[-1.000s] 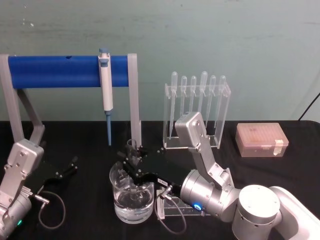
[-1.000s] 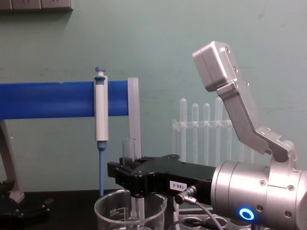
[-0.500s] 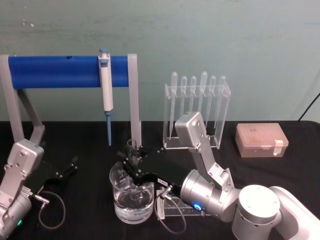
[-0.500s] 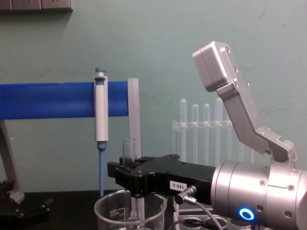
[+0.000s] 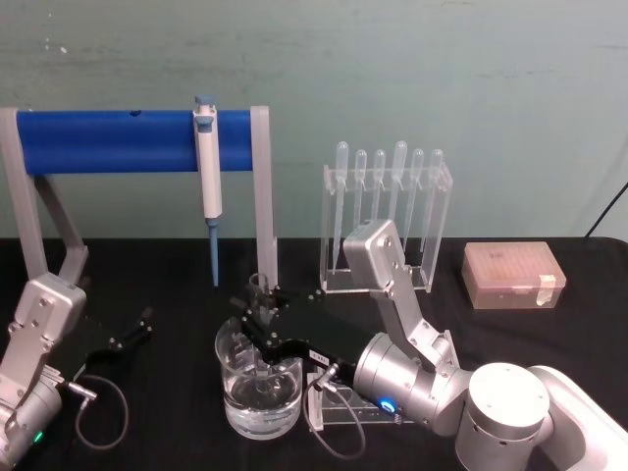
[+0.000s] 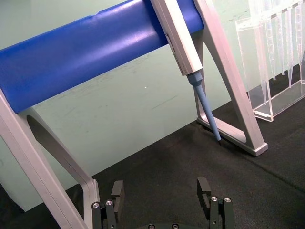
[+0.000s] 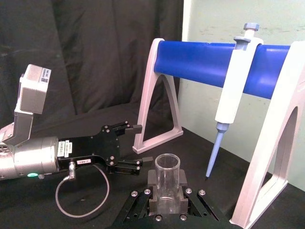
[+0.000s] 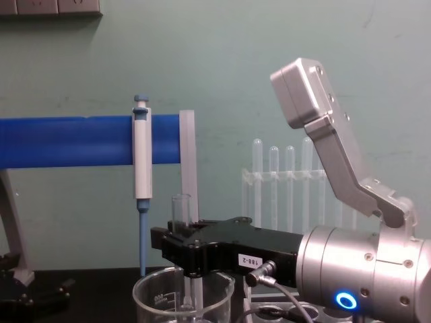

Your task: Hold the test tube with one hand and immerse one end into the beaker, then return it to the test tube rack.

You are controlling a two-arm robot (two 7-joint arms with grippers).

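At the far left, the left gripper (image 5: 130, 335) rests low over the black table (image 5: 559, 343), its two fingers (image 6: 116, 191) spread apart with nothing between them. Behind it stands a grey frame carrying a blue bar (image 5: 108, 140), and a blue-and-white micropipette (image 5: 207, 182) hangs upright from that bar, tip pointing down near the frame's right leg. Just right of the micropipette and nearer the robot, the right gripper (image 5: 260, 316) reaches in from the right, level above the beaker (image 5: 231, 378), and is clamped on the test tube (image 5: 259, 287). The tube stands upright with its open rim above the jaws, and its lower part goes down inside the beaker (image 8: 151, 299), which holds clear liquid; whether the tip is under the surface cannot be told. Farther right, against the wall, a clear rack (image 5: 437, 231) holds a row of thin pipettes, and a pink box (image 5: 513, 275) sits close beside it at the right.
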